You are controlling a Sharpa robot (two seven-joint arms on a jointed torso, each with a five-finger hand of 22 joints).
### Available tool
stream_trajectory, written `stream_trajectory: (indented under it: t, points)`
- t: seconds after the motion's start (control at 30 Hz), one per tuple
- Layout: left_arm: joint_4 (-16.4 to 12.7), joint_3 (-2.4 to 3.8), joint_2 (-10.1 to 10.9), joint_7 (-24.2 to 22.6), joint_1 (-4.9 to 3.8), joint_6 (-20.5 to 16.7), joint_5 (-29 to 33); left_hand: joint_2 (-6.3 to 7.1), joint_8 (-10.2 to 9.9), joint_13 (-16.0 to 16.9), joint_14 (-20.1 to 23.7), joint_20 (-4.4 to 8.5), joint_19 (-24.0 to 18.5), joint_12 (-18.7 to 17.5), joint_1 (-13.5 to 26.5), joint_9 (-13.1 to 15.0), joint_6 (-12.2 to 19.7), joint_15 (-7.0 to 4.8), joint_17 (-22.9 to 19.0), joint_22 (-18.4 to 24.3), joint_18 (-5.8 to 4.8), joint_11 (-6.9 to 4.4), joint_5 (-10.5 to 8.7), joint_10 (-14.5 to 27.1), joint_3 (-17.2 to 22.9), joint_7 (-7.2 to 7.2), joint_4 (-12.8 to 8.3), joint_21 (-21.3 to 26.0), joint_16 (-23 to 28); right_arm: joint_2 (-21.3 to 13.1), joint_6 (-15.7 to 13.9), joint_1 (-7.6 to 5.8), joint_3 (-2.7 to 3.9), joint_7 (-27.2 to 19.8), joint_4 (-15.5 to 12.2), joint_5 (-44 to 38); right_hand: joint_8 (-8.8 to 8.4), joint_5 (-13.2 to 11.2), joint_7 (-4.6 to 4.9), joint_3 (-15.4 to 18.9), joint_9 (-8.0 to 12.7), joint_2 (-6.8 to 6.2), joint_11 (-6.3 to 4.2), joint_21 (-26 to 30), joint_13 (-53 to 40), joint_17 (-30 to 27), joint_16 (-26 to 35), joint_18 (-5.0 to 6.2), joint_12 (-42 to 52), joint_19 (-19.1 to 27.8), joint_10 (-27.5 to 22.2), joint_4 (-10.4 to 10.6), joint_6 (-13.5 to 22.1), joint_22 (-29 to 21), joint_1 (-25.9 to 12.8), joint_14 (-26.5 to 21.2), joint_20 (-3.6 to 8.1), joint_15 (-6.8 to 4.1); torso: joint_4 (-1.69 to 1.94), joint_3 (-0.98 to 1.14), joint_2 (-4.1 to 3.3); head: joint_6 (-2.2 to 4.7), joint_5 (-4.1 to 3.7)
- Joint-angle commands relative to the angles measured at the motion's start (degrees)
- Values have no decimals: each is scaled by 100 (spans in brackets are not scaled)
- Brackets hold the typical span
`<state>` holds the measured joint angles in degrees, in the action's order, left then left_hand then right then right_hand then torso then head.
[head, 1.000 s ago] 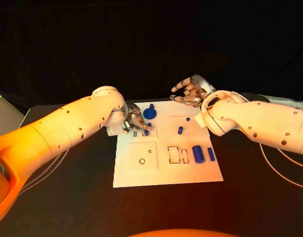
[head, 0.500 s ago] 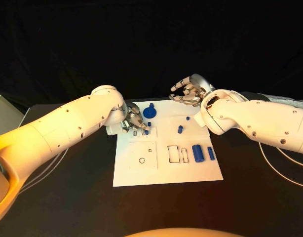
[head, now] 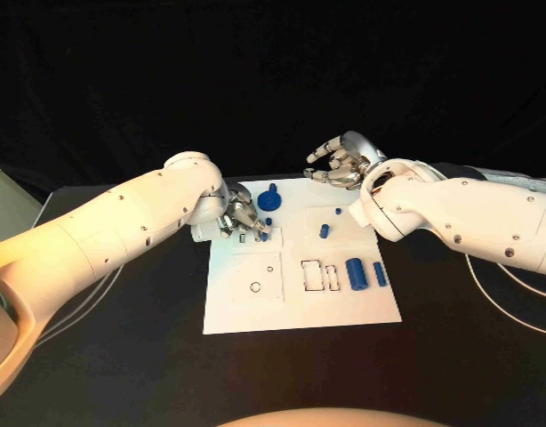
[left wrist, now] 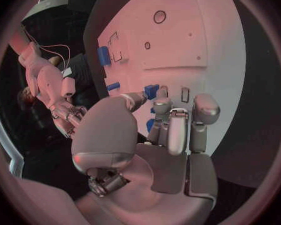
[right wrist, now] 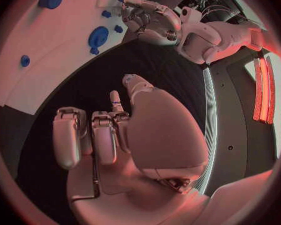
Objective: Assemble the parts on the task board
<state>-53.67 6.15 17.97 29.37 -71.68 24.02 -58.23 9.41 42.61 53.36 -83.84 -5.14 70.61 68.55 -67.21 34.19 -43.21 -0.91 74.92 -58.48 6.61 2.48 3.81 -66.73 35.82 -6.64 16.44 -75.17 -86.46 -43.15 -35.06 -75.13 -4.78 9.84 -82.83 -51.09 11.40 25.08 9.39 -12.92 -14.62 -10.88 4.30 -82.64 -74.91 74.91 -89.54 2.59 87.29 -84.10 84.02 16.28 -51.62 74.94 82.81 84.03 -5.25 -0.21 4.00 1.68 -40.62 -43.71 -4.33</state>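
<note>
Left hand (head: pixel 240 219) pinching a small blue part (left wrist: pixel 152 91) above the board's (head: pixel 299 311) far-left slots; right hand (head: pixel 340 165) hovering clenched, empty, farther off

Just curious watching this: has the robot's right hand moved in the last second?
No. The right hand hovers past the far edge of the white board, as before.

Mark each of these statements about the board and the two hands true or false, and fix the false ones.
1. The left hand is at the task board's near edge. False: it is at the far left corner, fingers on a small blue part.
2. The right hand is raised beyond the board's far edge. True.
3. The right hand grips the round blue part. False: that part lies on the board.
4. Two blue parts lie beside the rectangular cut-outs. True.
</note>
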Motion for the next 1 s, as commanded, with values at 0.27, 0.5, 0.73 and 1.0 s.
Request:
stream_trajectory:
  t: [0.27,0.5,0.73,1.0]
  points:
    - [-57,-2,13,-24,1,70,49,19,30,22,-318,31,27,47,119,36,2,-27,787,-22,-26,-23,-18,-39,-11,17,33,-32,-35,2,72,-2,4,-17,-11,-43,-12,12,14,-68,9,-49,26,21,-1229,1389,-2,-65,-6,-346,296,-5,2,803,-1,570,-25,20,5,0,-3,-9,-7]
    - [-121,-1,51,-27,3,25,50,19,30,22,-318,31,27,47,119,36,2,-27,787,-22,-26,-23,-18,-39,-11,17,33,-32,-35,2,76,-2,4,-16,-7,-43,-12,12,14,-68,9,-49,26,21,-1229,1389,-2,-65,-6,-346,296,-5,2,803,-1,570,-25,20,8,-5,-3,-12,-16]
    - [-199,1,81,-21,6,-23,28,25,33,25,-319,30,27,49,138,53,0,-30,788,-22,-25,-27,-16,-43,-9,21,31,-33,-36,6,80,-2,4,-16,3,-44,-12,12,14,-68,9,-49,26,21,-1229,1389,-2,-65,-6,-346,296,-5,2,803,-1,570,-25,20,6,-4,-4,-12,-16]
    - [-263,3,110,-14,8,-43,14,58,30,28,-320,31,25,53,221,84,3,-30,790,-22,-24,-26,-17,-49,-34,20,36,-35,-37,6,83,-1,4,-14,11,-44,-12,12,14,-68,9,-49,26,21,-1229,1389,-2,-65,-6,-346,296,-5,2,803,-1,570,-25,20,7,-1,-5,-12,-17]
